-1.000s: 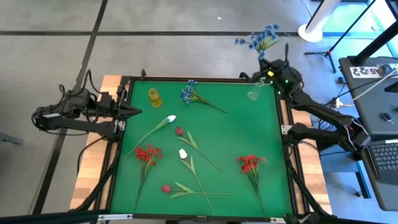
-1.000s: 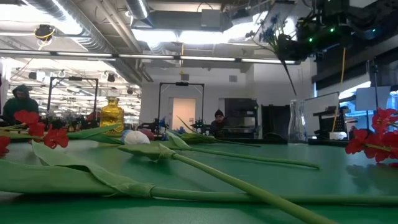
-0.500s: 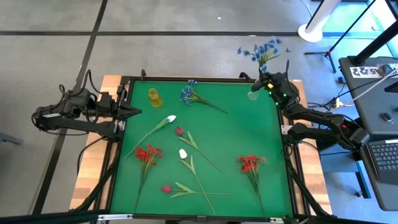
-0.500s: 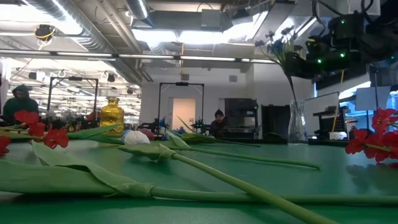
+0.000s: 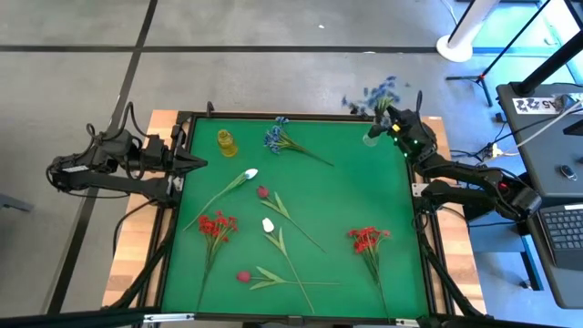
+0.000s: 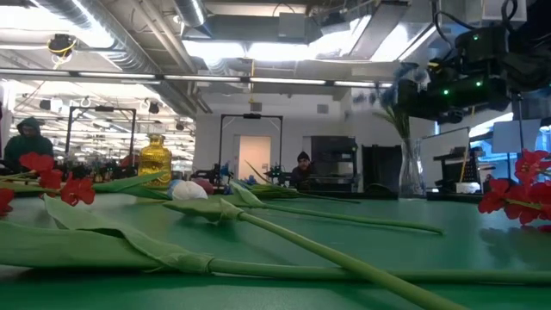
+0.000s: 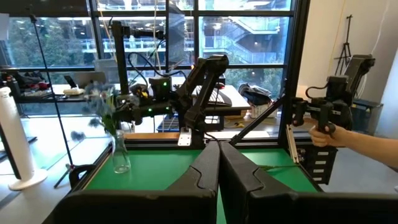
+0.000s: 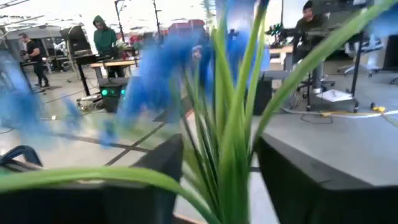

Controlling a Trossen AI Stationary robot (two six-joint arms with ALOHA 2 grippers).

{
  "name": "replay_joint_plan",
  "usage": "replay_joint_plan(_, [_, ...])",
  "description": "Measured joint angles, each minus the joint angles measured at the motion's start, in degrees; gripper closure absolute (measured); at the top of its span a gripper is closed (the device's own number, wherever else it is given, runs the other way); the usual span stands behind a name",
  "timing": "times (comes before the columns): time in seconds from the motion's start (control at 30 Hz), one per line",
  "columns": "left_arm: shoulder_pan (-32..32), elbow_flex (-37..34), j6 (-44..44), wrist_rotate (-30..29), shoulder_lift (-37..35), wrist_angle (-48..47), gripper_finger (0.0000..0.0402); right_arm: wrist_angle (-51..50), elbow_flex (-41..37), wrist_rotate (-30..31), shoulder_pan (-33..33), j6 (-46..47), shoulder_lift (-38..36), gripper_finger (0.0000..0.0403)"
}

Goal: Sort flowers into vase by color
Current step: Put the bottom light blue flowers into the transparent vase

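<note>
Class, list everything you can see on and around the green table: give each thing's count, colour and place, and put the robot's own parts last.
Yellow vase: one, amber-yellow, far left of the green table.
Clear vase: one, clear glass, far right corner.
Blue flower in vase: one, blue, blurred, its stem in the clear vase.
Blue flower on mat: one, blue, lying beside the yellow vase.
Red flowers: two, red, one at left, one at right.
White tulips: two, white, left of centre and centre.
Dark red-pink buds: two, centre and near edge.
Laptop: one, dark, right of table.
Left gripper: shut, at the left edge.
Right gripper: open around the stem, above the clear vase.
</note>
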Motion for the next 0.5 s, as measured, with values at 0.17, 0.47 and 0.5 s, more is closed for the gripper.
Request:
replay_joint_plan(0.17, [0.0, 0.0, 0.0, 0.0, 0.0, 0.0, 0.0401, -4.1, 0.0, -2.2, 0.0, 2.7, -0.1, 0.0114])
replay_joint_plan(0.47, [0.0, 0.0, 0.0, 0.0, 0.0, 0.0, 0.0401, -14.9, 0.5, -7.1, 0.0, 5.5, -7.3, 0.0067])
replay_joint_plan(0.5, [0.0, 0.0, 0.0, 0.0, 0.0, 0.0, 0.0401, -17.6, 1.0, -7.1, 0.0, 5.4, -8.7, 0.0067])
